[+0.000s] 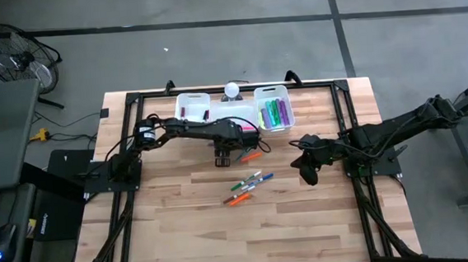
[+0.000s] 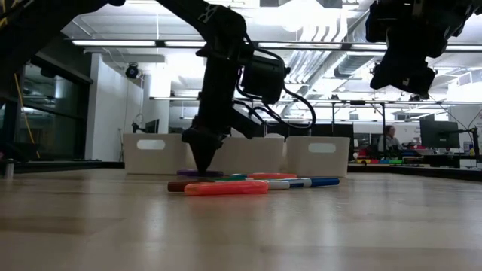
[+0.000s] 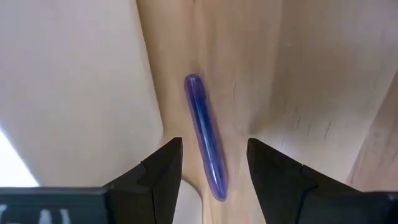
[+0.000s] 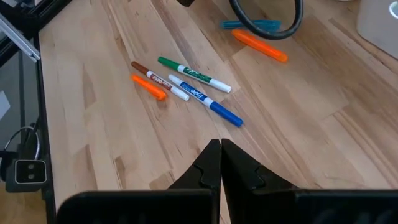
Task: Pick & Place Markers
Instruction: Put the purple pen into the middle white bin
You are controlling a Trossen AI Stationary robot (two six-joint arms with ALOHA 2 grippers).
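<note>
Two fingers of the left gripper stand apart either side of a purple marker lying flat on the table, not clamped. At its 4 o'clock in the high view lie loose markers. The right gripper, at 3 o'clock, hangs pinched shut, empty. At 12 o'clock, three bins hold more markers.

A purple marker lies flat on the wood, apart from a loose cluster of green, blue, brown and orange markers lying nearby, more lying in the bins.
</note>
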